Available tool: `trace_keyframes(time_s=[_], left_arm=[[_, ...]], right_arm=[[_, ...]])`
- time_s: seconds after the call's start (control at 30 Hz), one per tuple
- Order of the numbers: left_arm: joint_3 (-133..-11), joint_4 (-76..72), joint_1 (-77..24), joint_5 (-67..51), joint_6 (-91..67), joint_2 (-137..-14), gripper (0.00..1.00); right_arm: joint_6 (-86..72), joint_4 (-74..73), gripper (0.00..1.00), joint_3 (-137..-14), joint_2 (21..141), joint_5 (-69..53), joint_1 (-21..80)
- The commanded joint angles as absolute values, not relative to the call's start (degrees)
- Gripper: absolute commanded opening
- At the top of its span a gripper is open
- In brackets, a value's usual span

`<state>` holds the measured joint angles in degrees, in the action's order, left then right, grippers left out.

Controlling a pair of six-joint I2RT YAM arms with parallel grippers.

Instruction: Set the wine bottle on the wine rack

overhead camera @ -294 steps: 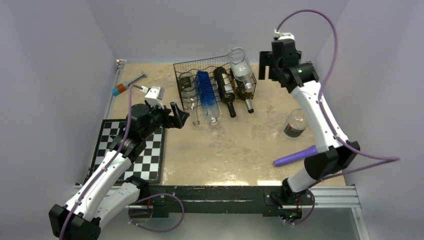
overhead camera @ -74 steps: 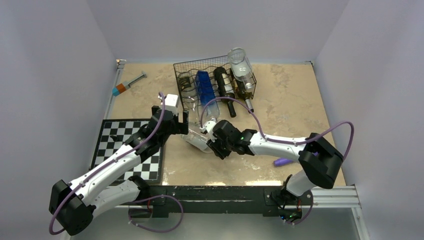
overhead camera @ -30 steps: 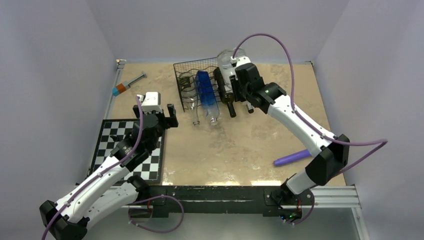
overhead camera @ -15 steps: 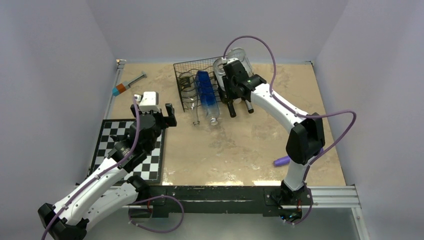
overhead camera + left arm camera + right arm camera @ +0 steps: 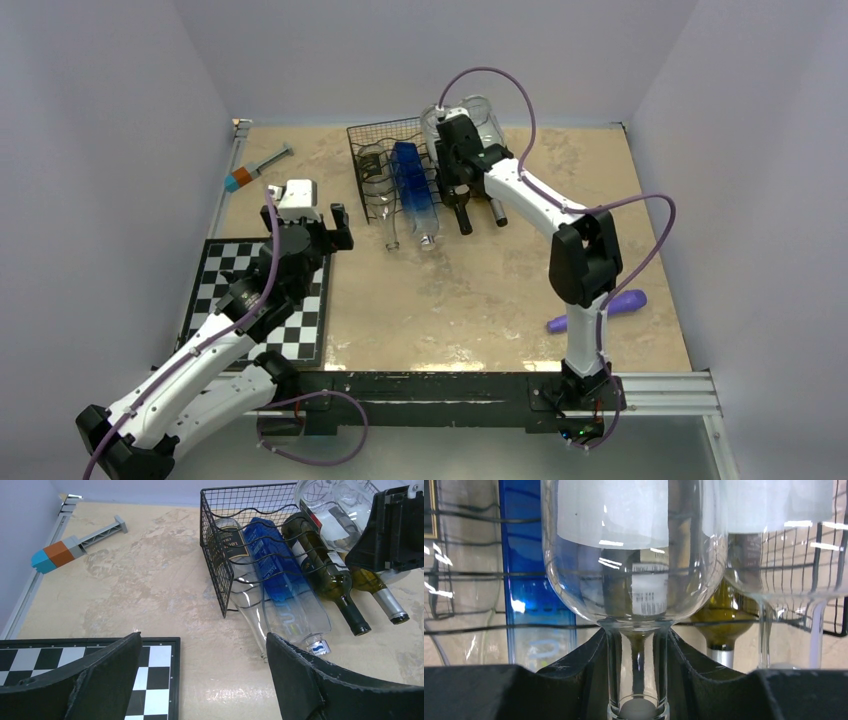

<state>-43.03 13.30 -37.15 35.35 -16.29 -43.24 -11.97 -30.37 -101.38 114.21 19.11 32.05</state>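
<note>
Your right fingers point(image 5: 569, 685) clench the neck of the clear wine bottle point(image 5: 624, 555), lower centre of the wrist view. Overhead places it at the wine rack point(image 5: 372, 135), upper centre. Your left fingers point(image 5: 95, 675) gape, empty.

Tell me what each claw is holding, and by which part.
The right claw grips the clear wine bottle by its neck; the left claw holds nothing.
</note>
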Motion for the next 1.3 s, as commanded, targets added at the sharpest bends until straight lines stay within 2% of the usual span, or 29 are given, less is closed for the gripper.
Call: trace_keyframes(time_s=[0.0, 0.2, 0.23, 0.33, 0.53, 0.57, 0.83, 1.07, 1.27], left_arm=[[-45.51, 12.17, -36.69, 35.43, -15.29, -43.17, 0.98], [-45.97, 12.95, -36.65, 35.25, -15.81, -43.33, 0.98], [-46.11, 12.92, -36.65, 35.1, -15.9, -43.43, 0.98], [-46.79, 12.88, -36.61, 34.55, -16.58, -44.16, 0.99], [-49.74, 14.02, -36.59, 30.51, -18.13, -46.96, 0.99], [-50.08, 14.16, -36.57, 29.68, -18.19, -47.32, 0.99], [-53.57, 16.58, -36.5, 19.11, -16.01, -48.54, 0.99], [-57.53, 20.93, -36.58, 21.21, -15.97, -47.55, 0.99], [-65.29, 30.33, -36.57, 20.41, -16.33, -47.01, 0.99]], right_arm=[[-11.62, -15.1, 0.0, -107.1, 112.27, 26.74, 29.45], [-10.58, -14.84, 0.0, -106.8, 113.87, 27.79, 29.13], [-10.66, -15.3, 0.07, -106.79, 113.98, 27.93, 29.13], [-11.07, -16.54, 0.41, -106.11, 113.87, 27.08, 29.14], [-11.01, -17.02, 0.91, -103.48, 111.6, 26.56, 29.13], [-10.58, -16.97, 0.96, -102.92, 110.85, 26.4, 29.15], [-12.05, -25.51, 0.99, -101.54, 99.87, 24.02, 29.15], [-13.45, -39.68, 0.99, -100.06, 85.62, 25.84, 28.88], [-12.98, -53.42, 0.99, -99.62, 71.58, 25.17, 27.19]])
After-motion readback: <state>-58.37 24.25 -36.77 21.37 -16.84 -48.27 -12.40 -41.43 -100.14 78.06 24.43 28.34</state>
